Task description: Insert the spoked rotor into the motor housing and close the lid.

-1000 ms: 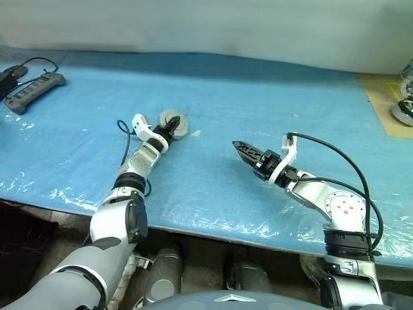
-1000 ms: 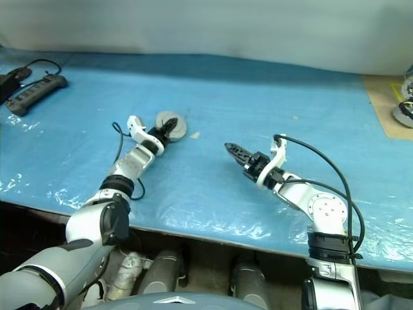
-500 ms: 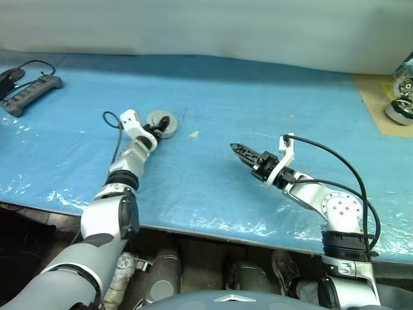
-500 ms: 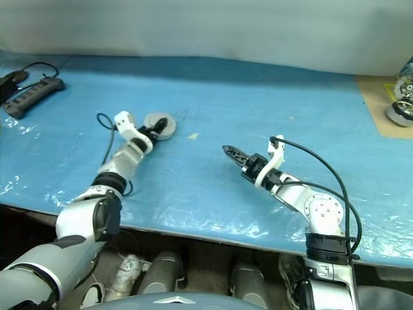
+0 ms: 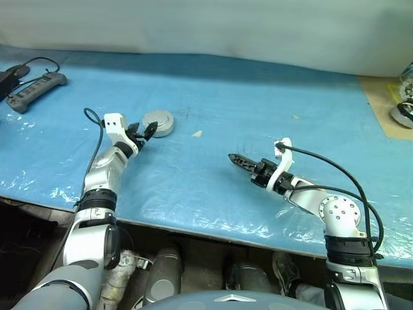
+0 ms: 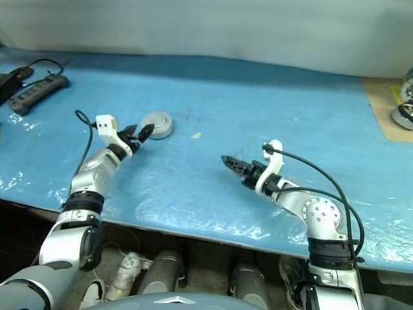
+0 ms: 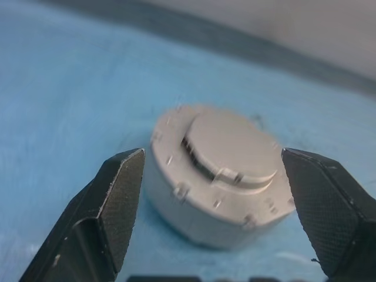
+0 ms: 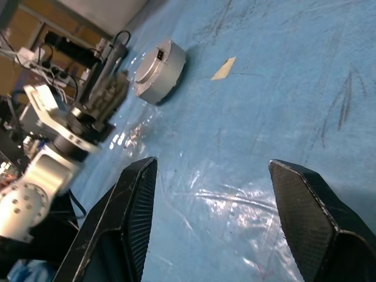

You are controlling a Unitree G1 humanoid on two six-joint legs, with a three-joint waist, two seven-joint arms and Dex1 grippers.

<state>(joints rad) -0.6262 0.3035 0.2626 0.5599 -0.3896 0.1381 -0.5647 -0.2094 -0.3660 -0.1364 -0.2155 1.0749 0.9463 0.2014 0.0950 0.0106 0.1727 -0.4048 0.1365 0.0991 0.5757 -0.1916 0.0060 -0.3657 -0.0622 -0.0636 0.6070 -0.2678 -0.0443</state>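
Motor housing [image 7: 218, 188] — lid [image 7: 230, 147] seemingly on — just beyond spread left gripper [image 7: 218, 223]; right gripper [image 8: 214, 220] spread, well apart.

A long table [image 5: 213, 194] covered in a glossy blue sheet [image 5: 245, 103] runs across in front of a plain pale wall [image 5: 206, 26]. At its far right end bare brown board [image 5: 384, 103] shows, and a black power strip [image 5: 35, 84] lies at the far left.

I see even, bright light; glare on the blue table cover [image 5: 213, 194]; left wrist view soft-focused.
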